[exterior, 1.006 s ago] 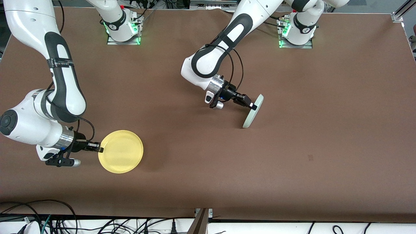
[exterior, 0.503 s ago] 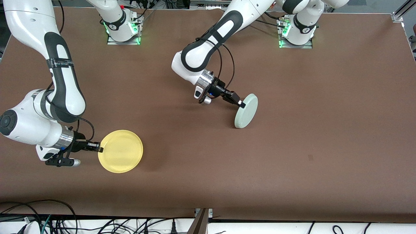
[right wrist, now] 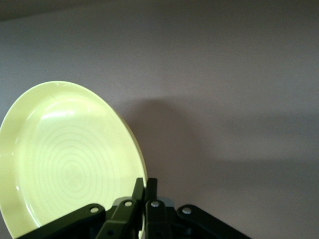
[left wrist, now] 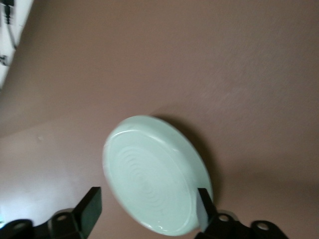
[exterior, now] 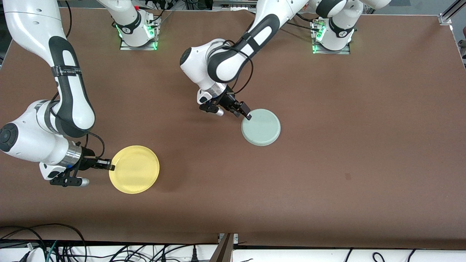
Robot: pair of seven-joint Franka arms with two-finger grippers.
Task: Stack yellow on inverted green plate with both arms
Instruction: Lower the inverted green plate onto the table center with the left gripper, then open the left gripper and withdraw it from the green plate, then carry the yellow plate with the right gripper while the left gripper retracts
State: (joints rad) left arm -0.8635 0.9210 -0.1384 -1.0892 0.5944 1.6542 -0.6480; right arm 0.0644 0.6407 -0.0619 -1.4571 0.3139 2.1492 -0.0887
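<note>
The pale green plate point(exterior: 261, 127) lies hollow side up on the table's middle, its ringed inside up in the left wrist view point(left wrist: 149, 174). My left gripper point(exterior: 247, 115) is at the plate's rim on the side toward the robots' bases. Its fingers point(left wrist: 92, 206) are spread wide on either side of the plate point(left wrist: 148, 195), so it is open. The yellow plate point(exterior: 134, 169) is near the right arm's end of the table. My right gripper point(exterior: 110, 167) is shut on its rim and holds it level, hollow side up point(right wrist: 70, 159), fingertips pinched together point(right wrist: 144, 183).
Brown table top point(exterior: 364, 127) all round both plates. The arm bases point(exterior: 138, 32) stand along the table's edge farthest from the front camera. Cables point(exterior: 54, 247) hang below the edge nearest that camera.
The left arm swung the green plate from standing on its edge to lying flat, hollow side up, a little toward the right arm. The right gripper and yellow plate barely moved.
</note>
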